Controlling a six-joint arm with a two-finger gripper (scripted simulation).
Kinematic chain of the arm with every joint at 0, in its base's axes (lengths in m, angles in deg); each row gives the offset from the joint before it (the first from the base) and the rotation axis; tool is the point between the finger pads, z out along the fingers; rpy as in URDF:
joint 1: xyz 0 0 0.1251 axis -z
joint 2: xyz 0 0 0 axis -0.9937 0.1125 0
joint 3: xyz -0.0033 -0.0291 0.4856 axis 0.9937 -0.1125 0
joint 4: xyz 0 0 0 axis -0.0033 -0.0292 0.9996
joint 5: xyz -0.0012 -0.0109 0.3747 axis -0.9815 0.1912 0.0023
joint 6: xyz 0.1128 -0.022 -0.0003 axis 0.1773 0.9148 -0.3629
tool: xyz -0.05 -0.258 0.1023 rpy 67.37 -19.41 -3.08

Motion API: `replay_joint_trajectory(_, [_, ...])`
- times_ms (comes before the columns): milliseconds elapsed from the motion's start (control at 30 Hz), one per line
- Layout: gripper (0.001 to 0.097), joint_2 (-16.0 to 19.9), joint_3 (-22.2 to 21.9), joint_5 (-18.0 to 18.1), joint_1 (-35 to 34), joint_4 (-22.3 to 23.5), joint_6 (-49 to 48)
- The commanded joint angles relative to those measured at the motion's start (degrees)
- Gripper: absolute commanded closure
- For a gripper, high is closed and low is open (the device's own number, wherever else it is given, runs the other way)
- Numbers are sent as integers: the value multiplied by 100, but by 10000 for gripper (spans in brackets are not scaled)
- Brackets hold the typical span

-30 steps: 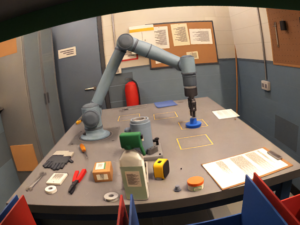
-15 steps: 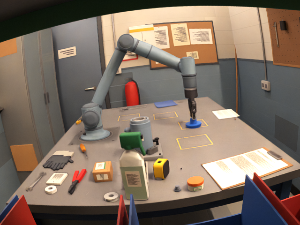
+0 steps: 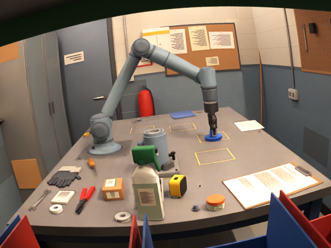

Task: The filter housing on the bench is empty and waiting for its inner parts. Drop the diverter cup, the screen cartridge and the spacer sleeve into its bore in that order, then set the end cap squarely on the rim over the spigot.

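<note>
My gripper [image 3: 212, 130] points straight down over the blue end cap [image 3: 213, 137], low at the cap's raised centre knob, and it is open and holds nothing. The cap is a flat blue disc lying inside a yellow-outlined square toward the back right of the bench. The grey-blue filter housing [image 3: 156, 145] stands upright in a clamp fixture near the bench middle, its bore open at the top. What lies inside the bore is hidden. Three other yellow-outlined squares [image 3: 214, 156] on the bench are empty.
Behind the bench are a cork board, a red extinguisher [image 3: 145, 102] and a door. A spray bottle [image 3: 147, 184] stands in front of the housing. A yellow tape measure [image 3: 177, 185], a small box [image 3: 113, 188], pliers [image 3: 85, 195] and a clipboard [image 3: 271, 182] lie along the near side.
</note>
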Motion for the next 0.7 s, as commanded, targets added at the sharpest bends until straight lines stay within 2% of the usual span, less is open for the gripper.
replay_joint_trajectory(0, [381,-9,10,-1,0,-4,0])
replay_joint_trajectory(367, [381,-7,7,-4,0,-3,0])
replay_joint_trajectory(667, [561,-6,6,-5,0,-3,0])
